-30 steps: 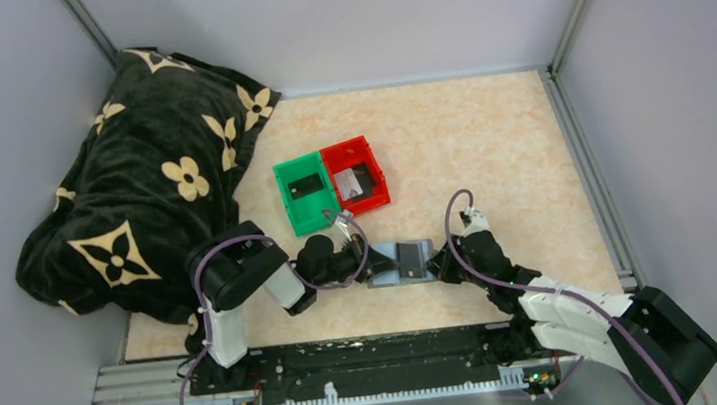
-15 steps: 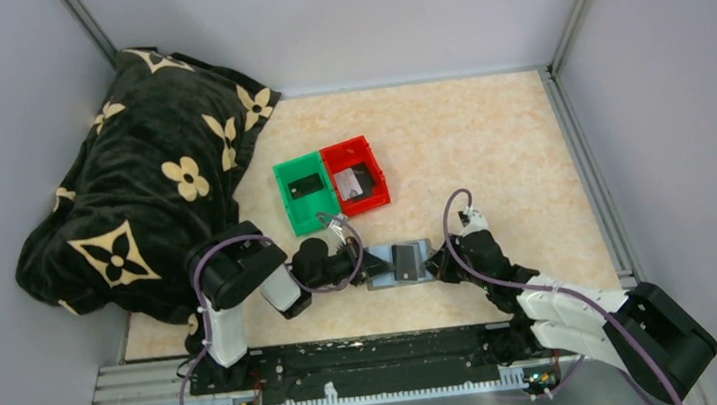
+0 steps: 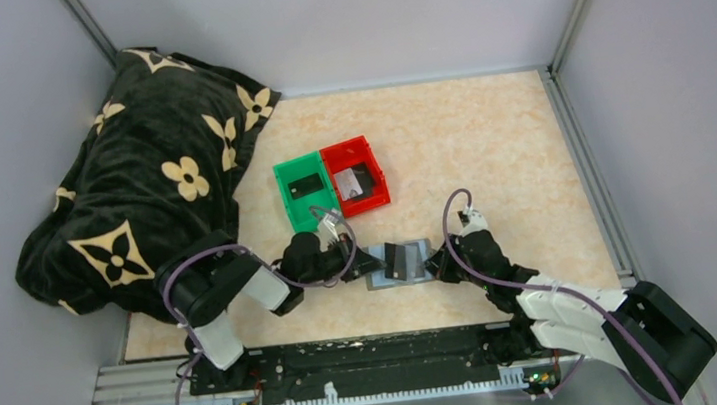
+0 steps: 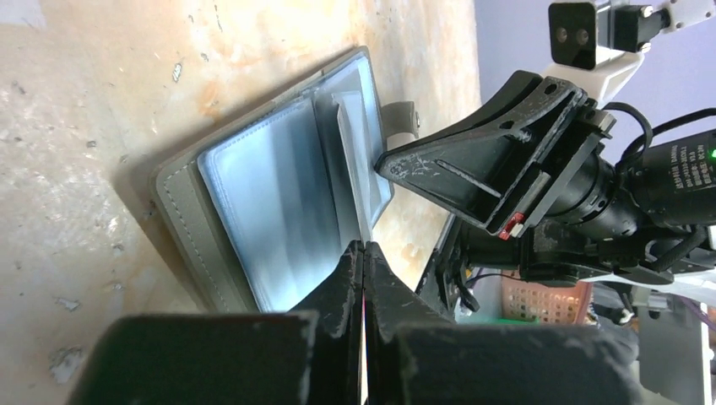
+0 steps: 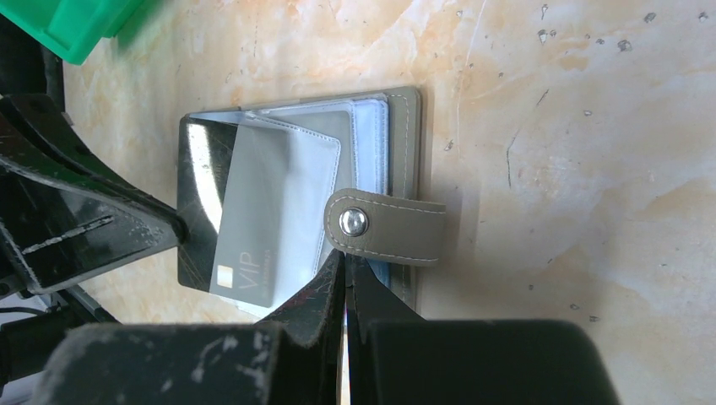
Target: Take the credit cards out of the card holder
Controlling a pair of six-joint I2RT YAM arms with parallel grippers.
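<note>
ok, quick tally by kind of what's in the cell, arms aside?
Wallet: 1
Bins: 2, green bin and red bin
Cards: 4, black VIP card at the wallet, one in the green bin, two in the red bin
Blanket: 1
Total: 8

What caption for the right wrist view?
Left end effector grips a dark card at the open wallet; shut right end effector presses beside the snap strap.
</note>
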